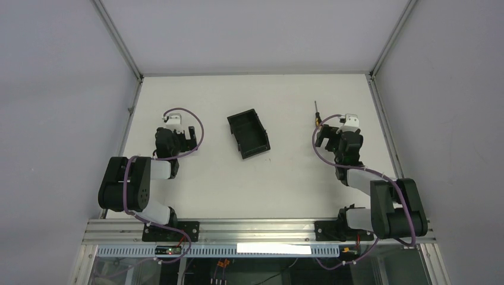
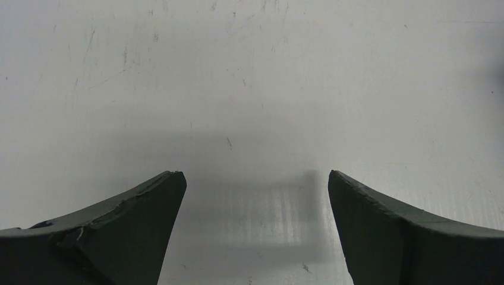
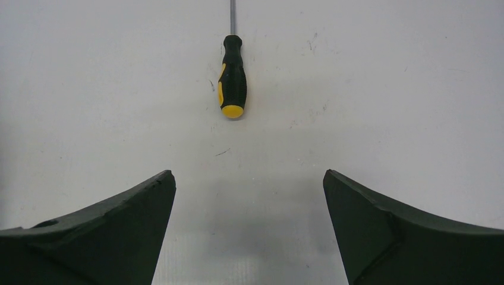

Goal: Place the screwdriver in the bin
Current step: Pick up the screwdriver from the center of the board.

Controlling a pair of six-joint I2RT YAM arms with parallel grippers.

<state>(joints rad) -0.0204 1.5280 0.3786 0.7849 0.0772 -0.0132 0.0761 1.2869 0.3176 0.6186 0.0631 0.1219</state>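
Observation:
The screwdriver (image 1: pixel 317 114) lies on the white table at the far right, its thin shaft pointing away from the arms. In the right wrist view its black-and-yellow handle (image 3: pixel 232 77) lies ahead of my right gripper (image 3: pixel 249 173), slightly left of centre and untouched. That gripper (image 1: pixel 326 133) stands open just short of the handle, nothing between its fingers. The black bin (image 1: pixel 248 133) sits open-topped and angled at the table's middle, with nothing visible inside. My left gripper (image 1: pixel 190 133) rests left of the bin, open over bare table (image 2: pixel 255 173).
White enclosure walls with metal frame posts (image 1: pixel 135 101) border the table on the left, back and right. An aluminium rail (image 1: pixel 255 228) carrying both arm bases runs along the near edge.

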